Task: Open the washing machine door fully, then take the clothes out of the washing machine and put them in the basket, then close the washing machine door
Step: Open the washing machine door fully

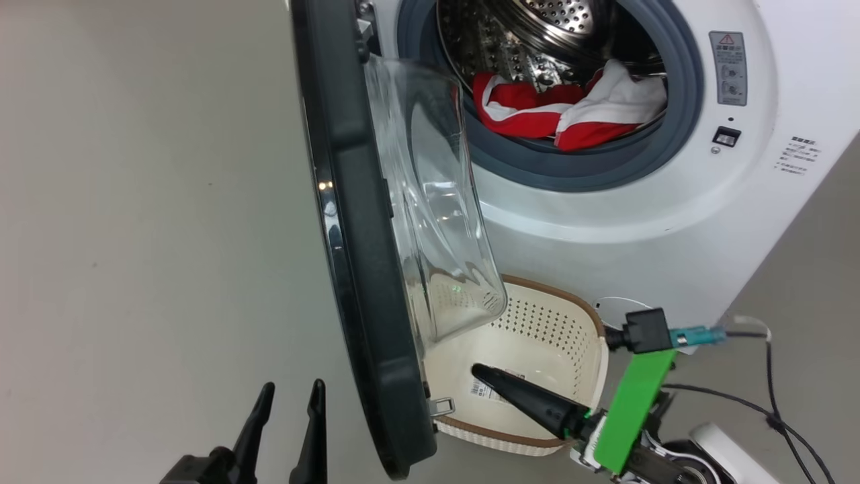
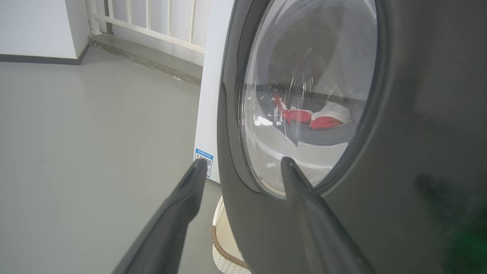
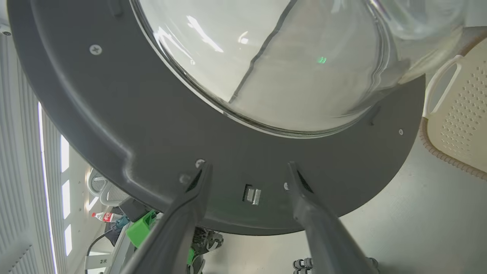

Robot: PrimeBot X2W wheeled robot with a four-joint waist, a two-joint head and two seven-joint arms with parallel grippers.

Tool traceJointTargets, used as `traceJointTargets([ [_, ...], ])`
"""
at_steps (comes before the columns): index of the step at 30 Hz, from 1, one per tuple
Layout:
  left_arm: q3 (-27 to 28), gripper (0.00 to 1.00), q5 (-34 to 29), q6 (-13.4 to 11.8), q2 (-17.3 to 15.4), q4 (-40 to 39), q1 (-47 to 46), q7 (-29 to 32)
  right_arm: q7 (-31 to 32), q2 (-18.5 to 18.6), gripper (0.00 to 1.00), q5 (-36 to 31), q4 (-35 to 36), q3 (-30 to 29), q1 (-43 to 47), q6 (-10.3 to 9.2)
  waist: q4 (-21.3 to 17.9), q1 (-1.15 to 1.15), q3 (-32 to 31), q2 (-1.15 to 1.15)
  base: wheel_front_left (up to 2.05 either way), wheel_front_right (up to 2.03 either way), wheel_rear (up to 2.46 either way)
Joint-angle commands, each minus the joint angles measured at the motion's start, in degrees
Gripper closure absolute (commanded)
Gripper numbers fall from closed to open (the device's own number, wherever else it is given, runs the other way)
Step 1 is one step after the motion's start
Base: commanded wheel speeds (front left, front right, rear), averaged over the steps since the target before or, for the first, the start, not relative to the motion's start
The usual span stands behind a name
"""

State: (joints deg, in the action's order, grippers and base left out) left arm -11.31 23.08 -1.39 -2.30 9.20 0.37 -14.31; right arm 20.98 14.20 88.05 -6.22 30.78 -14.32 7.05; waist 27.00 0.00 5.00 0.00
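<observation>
Grey floor [image 1: 134, 202] under washing machine [image 1: 772, 222] and basket [image 1: 551, 323].

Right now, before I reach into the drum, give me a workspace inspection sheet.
Surface: smooth grey floor.
Job's things: round black-rimmed glass washing machine door standing open; red-and-white fabric clothes in the steel drum of the white washing machine; cream perforated plastic basket on the floor below the door, no clothes seen inside.
Clutter: red-labelled bottle past the door's edge.
Grippers: left gripper open, empty, beside the door's outer face; right gripper open, empty, facing its inner face.
Cables: black cables on the floor at the robot's right.
Surroundings: white railing, white wall.
</observation>
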Motion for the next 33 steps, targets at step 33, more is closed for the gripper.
traceJointTargets([
  [33,3.4,0.00,-0.8,0.9,-0.6,-0.8,0.3,-0.7,-35.9,9.2,0.00,-28.5,-13.3,3.2,2.5,0.44,-3.6,0.00,-0.8,0.00,0.00,0.00,0.00],
])
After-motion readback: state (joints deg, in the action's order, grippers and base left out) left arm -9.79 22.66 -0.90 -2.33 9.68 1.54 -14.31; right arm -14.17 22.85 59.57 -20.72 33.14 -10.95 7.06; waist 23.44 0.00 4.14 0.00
